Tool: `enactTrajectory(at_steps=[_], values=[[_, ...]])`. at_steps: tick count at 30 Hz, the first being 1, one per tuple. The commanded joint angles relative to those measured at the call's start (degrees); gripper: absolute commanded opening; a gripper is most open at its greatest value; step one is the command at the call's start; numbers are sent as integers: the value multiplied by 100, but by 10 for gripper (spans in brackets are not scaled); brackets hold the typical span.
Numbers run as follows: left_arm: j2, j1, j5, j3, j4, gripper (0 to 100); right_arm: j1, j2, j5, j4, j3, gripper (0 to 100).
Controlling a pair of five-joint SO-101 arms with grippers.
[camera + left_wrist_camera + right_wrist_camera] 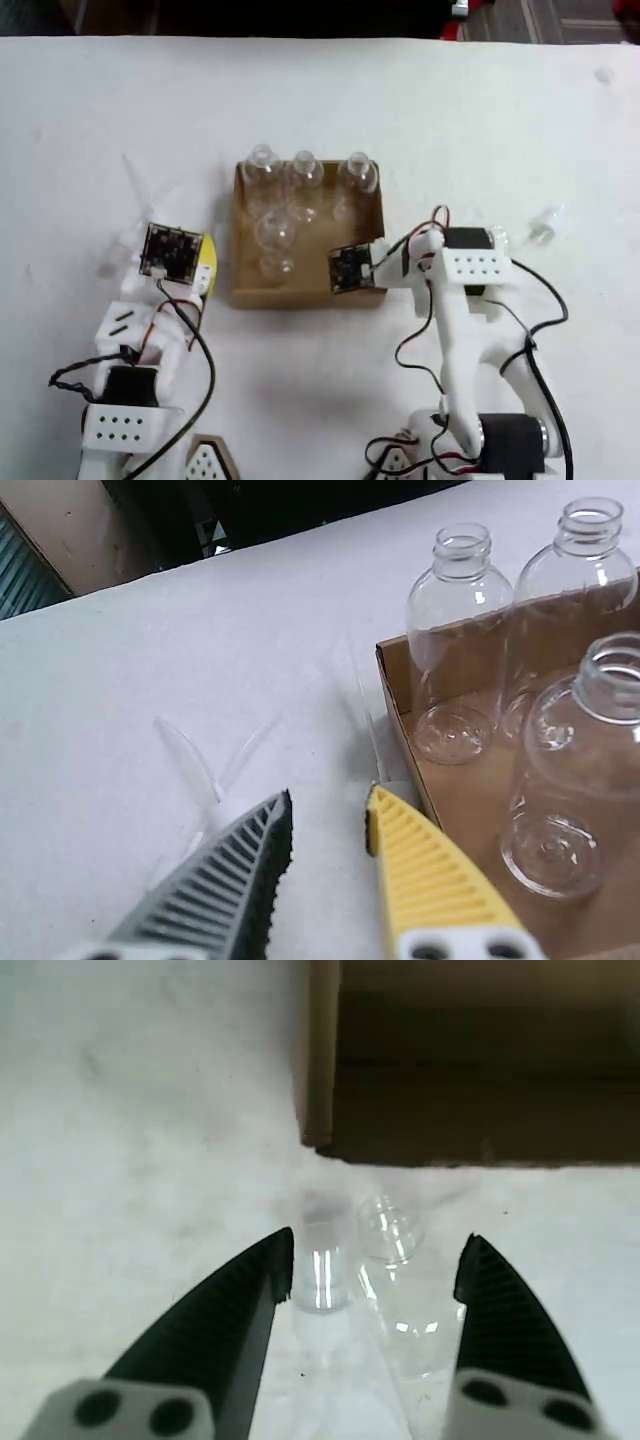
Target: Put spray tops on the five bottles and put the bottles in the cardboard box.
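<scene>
Spray top (322,1272) lies between the right gripper's (377,1242) wide-open fingers.

Bottles (305,172) stand in box (300,296), spray tops (545,224) flanking.

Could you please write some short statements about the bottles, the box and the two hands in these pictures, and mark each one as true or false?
1. The bottles near the left hand have open necks, without spray tops. True.
2. The left hand is shut on a spray top. False: it is open and empty, and a spray top lies on the table just beyond it.
3. The cardboard box is empty. False: bottles stand in it.
4. The right hand is open, with a clear item lying on the table before it. True.
</scene>
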Motion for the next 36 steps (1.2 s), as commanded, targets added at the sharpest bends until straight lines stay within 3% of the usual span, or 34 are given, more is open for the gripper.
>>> enactTrajectory(at_steps=[1, 8, 14, 27, 36], values=[[-84, 40, -62, -70, -167, 124, -119, 163, 18, -338, -237, 240], [-84, 40, -62, -62, -246, 124, 233, 655, 88, -813, -246, 240], [-84, 57, -404, 18, -369, 120, 242, 857, 88, -1138, -246, 239], [-84, 75, -431, 35, -378, 120, 251, 1033, 35, -1358, -281, 235], [-84, 75, -431, 35, -378, 120, 259, 1033, 35, -1376, -281, 42]])
